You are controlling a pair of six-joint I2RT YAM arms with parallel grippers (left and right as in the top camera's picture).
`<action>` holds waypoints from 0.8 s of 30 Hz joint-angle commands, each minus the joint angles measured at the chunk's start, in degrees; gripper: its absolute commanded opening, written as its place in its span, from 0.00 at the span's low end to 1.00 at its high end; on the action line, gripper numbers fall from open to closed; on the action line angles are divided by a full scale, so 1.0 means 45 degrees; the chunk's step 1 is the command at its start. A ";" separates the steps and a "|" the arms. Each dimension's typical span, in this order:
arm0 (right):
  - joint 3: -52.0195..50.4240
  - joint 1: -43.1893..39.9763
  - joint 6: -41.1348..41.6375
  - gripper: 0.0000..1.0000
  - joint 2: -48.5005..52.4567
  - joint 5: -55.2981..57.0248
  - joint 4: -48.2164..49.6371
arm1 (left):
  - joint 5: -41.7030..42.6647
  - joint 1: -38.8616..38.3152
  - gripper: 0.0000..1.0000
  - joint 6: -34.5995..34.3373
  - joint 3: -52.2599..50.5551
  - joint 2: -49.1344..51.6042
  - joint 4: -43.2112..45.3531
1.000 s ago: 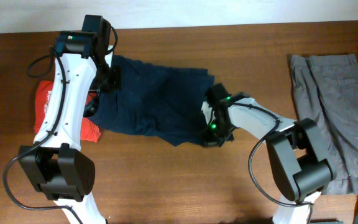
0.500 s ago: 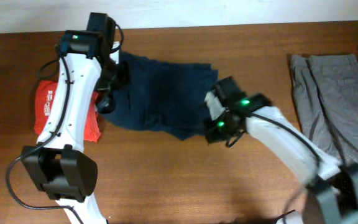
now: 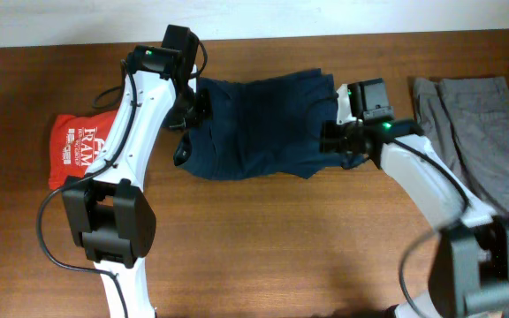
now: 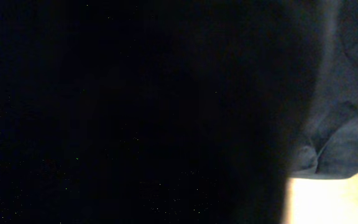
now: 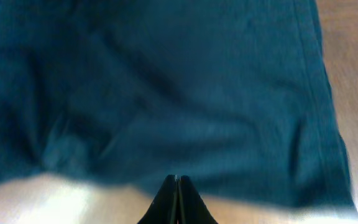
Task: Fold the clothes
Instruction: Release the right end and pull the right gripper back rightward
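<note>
Carried rightward over the table (image 3: 281, 238) since a second ago: navy shorts (image 3: 259, 124), held by left gripper (image 3: 186, 113) alone, closed on one edge. Left wrist: mostly dark cloth, a bit of table at bottom right, fingers hidden. Right wrist: fingertips (image 5: 165, 205) together, holding nothing.

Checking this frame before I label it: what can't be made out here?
- Left wrist: almost all black, with the navy shorts against the lens. The left pincer is unseen here.
- Overhead: the left pincer sits under its own wrist, so its grip is hidden.
- Overhead: the grey shorts are cut off by the right edge.
- Overhead: the T-shirt is partly under the left arm, and its print is too small to read.
- Right wrist: blurred. The right pincer is shut and empty, and the folds are smeared.
</note>
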 commanded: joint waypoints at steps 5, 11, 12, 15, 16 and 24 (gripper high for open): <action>-0.0019 -0.0267 0.0015 0.04 0.3274 0.0204 0.2336 | -0.0306 0.0005 0.01 -0.0112 0.0233 -0.0039 -0.0189; -0.0024 -0.0505 -0.0068 0.04 0.4386 0.0199 0.1666 | -0.0729 0.0005 0.01 0.0214 0.0233 -0.0039 -0.0330; -0.0019 -0.0515 -0.0219 0.04 0.4386 0.0194 0.1239 | -0.0879 0.0005 0.01 0.0214 0.0233 -0.0039 -0.0355; -0.0024 -0.0364 -0.0612 0.04 0.4371 0.0097 -0.0767 | -0.1569 0.0063 0.01 0.0223 0.0233 -0.0039 -0.0204; -0.0024 -0.0301 -0.0636 0.04 0.4371 0.0107 -0.1185 | -0.1642 0.0092 0.01 0.0287 0.0233 -0.0039 -0.0112; -0.0024 0.1282 -0.0913 0.04 0.4333 -0.0267 -0.4070 | -0.1637 0.0359 0.06 0.0850 0.0238 -0.0039 -0.0126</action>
